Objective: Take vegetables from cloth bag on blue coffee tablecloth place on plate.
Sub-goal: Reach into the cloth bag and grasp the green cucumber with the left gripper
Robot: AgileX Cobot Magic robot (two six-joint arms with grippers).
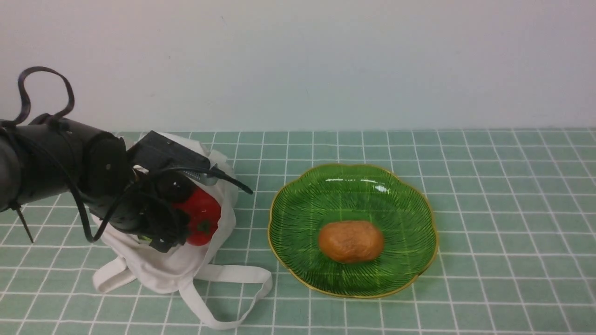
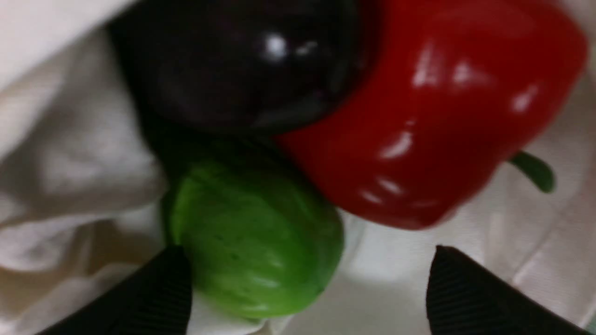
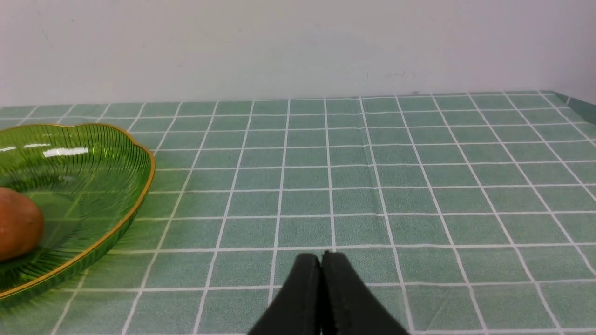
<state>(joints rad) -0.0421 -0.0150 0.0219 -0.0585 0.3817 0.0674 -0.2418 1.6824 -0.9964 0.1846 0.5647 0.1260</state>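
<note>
Pale wall behind a checked tablecloth (image 1: pixel 489 186) on the worktop.
Left end effector (image 2: pixel 308 251) gapes wide, gripping nothing, inside the cloth bag (image 1: pixel 163 270) at frame left; cucumber (image 2: pixel 251 242) between its fingers (image 2: pixel 139 298), pepper (image 1: pixel 202 218) and eggplant (image 2: pixel 242 60) crowding. Centre plate (image 1: pixel 302 195) carries a potato (image 1: pixel 351 241). Right end effector (image 3: pixel 321 255) pinched shut, empty, over open cloth.

Bright produce colours against off-white cloth and a checked teal table.

The tablecloth (image 1: pixel 489 209) is pale teal-green, gridded with thin white lines. The plate (image 1: pixel 326 195) is translucent green with fine dark radiating ribs and a gold rim. Toward its 6 o'clock lies an orange-brown potato (image 1: pixel 350 241). The bag (image 1: pixel 158 265) is off-white. In it are a glossy red pepper (image 1: pixel 202 216) with a green stem, a purple-black eggplant (image 2: pixel 237 60) and a light green cucumber (image 2: pixel 251 242). Both hands (image 2: pixel 309 253) (image 3: pixel 321 255) are black.
</note>
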